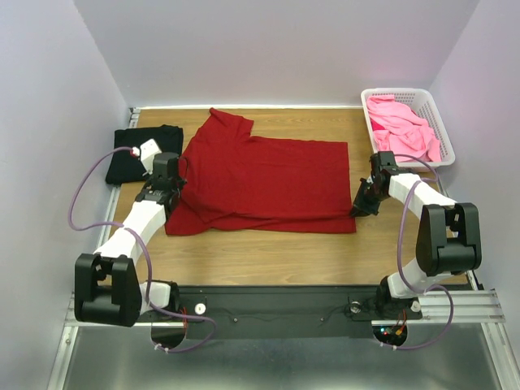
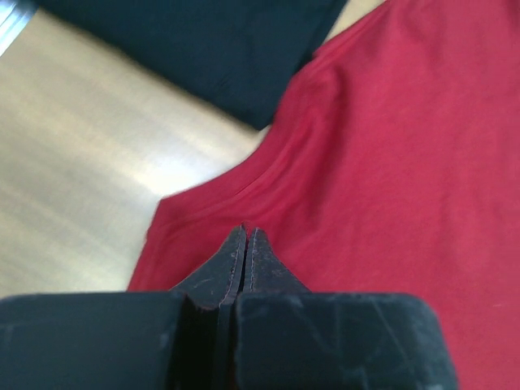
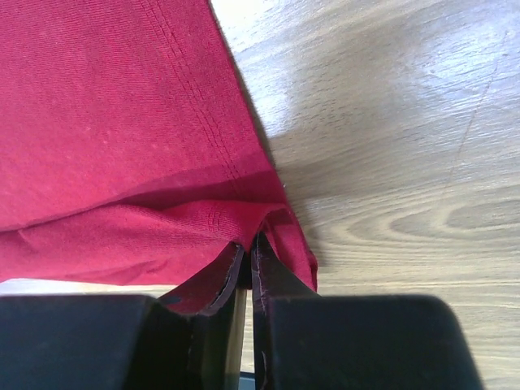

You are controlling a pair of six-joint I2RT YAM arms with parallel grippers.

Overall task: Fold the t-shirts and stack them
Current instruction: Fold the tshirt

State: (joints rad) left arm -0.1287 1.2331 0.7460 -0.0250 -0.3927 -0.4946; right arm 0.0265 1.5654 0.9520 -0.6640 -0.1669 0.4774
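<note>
Right gripper (image 3: 248, 242) tight on dark red t-shirt (image 3: 106, 106) hem corner, table (image 3: 390, 162) beside.

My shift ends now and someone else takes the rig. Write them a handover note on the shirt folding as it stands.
Left gripper: shut, raised over the left edge of the dark red t-shirt; unclear whether it pinches cloth.
Right gripper: shut on the dark red t-shirt's near right corner, cloth bunched at its tips.
Things: the dark red t-shirt lies spread on the table; the black t-shirt lies folded at the far left; the pink t-shirts are heaped in the white basket, far right.
Done: the black one is folded.
Left: fold the red one, stack it, then the pink ones.
</note>
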